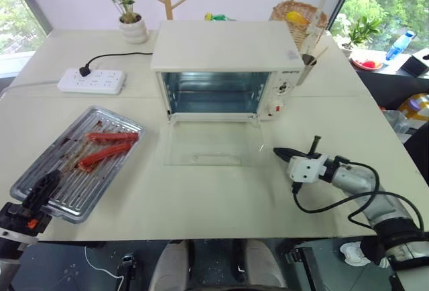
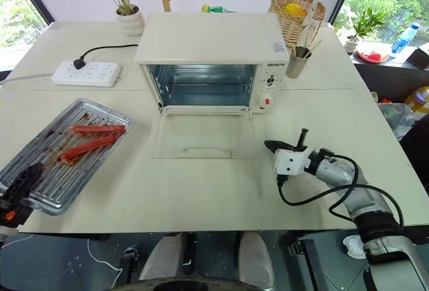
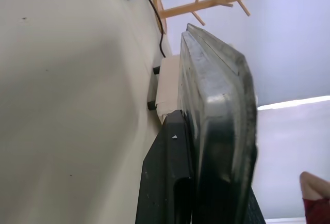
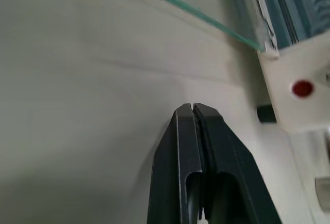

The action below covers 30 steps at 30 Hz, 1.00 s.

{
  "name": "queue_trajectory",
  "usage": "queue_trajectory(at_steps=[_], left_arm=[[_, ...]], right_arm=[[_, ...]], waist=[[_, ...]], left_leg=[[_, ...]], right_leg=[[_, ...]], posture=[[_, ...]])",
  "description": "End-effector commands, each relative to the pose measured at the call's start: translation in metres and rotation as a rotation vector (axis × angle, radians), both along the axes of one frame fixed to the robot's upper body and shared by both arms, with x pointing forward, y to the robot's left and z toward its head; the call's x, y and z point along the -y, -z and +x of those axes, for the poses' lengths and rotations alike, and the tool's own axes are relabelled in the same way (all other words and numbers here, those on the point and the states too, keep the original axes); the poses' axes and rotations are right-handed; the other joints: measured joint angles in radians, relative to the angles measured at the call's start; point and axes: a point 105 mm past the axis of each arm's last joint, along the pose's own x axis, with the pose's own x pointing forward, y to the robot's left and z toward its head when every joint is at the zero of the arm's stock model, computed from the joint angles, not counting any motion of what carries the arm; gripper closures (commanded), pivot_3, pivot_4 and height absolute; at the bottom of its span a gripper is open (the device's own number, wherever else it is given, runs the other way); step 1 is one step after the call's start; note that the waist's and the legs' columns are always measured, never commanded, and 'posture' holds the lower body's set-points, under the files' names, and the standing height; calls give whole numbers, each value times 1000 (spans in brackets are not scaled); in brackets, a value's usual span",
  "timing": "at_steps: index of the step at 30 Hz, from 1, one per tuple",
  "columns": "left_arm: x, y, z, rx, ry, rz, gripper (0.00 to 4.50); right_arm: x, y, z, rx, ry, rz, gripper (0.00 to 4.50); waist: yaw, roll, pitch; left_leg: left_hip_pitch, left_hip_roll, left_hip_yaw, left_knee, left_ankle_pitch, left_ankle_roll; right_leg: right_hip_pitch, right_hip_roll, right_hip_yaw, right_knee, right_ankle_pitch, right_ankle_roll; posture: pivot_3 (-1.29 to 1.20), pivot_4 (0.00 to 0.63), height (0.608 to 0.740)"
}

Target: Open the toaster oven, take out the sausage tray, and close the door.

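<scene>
At about eight o'clock above the table, nearest the front edge, the left gripper is clamped on the near corner of the sausage tray; the left wrist view shows its fingers pinching the tray's rim. The tray is held up level above the table at nine o'clock, well to the left of the oven, with reddish-brown sausages on its ribbed bottom. At about four o'clock the right gripper hovers just above the tabletop with its two fingers pressed together on nothing, pointing toward the open door and just beside its right edge. The door lies folded down flat on the table at the centre, glass pane up. Behind it, at twelve o'clock, stands the toaster oven, its cavity open, knobs and a red light on its right panel. Farther back, a white power strip sits at ten o'clock, a potted plant at eleven, and a wicker basket at one o'clock.
</scene>
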Motion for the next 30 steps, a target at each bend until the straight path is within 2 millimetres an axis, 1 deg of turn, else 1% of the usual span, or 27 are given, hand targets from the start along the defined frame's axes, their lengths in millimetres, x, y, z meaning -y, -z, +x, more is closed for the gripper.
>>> queue_trajectory(at_steps=[1,4,6,11,15,18,20,22,23,25,26,28,30], left_arm=[[-5,-11,-1,42,-10,14,4500],[-6,-11,2,40,-7,13,4500],[-7,-11,4,37,-3,11,4500],[-12,-12,8,31,5,6,4500],[-15,-10,10,7,19,9,4500],[-16,-11,13,1,28,15,4500],[-11,-12,16,-1,55,22,4500],[-5,-13,20,-1,83,29,4500],[1,-14,23,0,110,37,4500],[12,-16,29,7,158,50,4500],[20,-18,33,9,197,59,4500],[38,-20,41,12,284,77,4500],[54,-23,48,28,378,86,4500]], right_arm=[[-11,3,-2,13,-35,-4,4472],[-18,-3,-1,37,-55,1,4472],[-25,-10,-1,57,-75,17,4472],[-48,-43,-3,110,-122,111,4472],[-65,-74,-2,171,-141,188,4472],[-69,-107,7,262,-115,253,4472],[-68,-133,16,337,-82,298,4472],[-67,-152,23,388,-51,334,4472],[-66,-160,27,408,-35,349,4472],[-65,-166,31,412,-15,362,4472],[-66,-164,29,391,-17,363,4472],[-66,-150,22,278,-41,379,4472],[-64,-139,11,137,-52,432,4472]], waist=[[-1,-1,-1],[-2,-2,-1],[-3,-2,-1],[-3,-1,-1],[-7,0,0],[-2,1,0],[0,1,0],[2,1,0],[3,1,0],[6,0,0],[8,0,0],[15,0,0],[24,0,0]], left_leg=[[0,0,0,0,0,0],[0,1,0,0,0,0],[0,1,0,0,0,0],[0,1,0,0,0,0],[-1,2,0,-1,0,0],[-1,3,0,-1,0,0],[-2,3,0,-1,0,0],[-2,2,0,-1,0,0],[-2,1,0,-1,0,0],[-3,1,-1,-1,0,0],[-3,1,-1,-1,0,0],[-3,1,-1,-2,0,0],[-4,1,0,-3,-1,0]], right_leg=[[0,0,0,0,0,0],[0,0,0,0,0,0],[0,1,0,0,0,0],[-1,1,0,0,0,0],[-2,1,0,0,0,0],[-3,2,0,1,0,0],[-4,2,0,0,1,-1],[-4,1,0,0,1,-1],[-4,0,0,0,1,-1],[-4,-1,0,-1,1,-2],[-4,-1,0,-2,1,-2],[-3,-1,0,-5,2,-3],[-2,-1,0,-6,3,-4]], posture=[[0,150,740],[0,150,740],[0,150,740],[0,150,740],[0,150,740],[0,150,740],[0,150,740],[0,150,740],[0,150,740],[0,150,740],[0,150,740],[0,150,740],[0,150,740]])
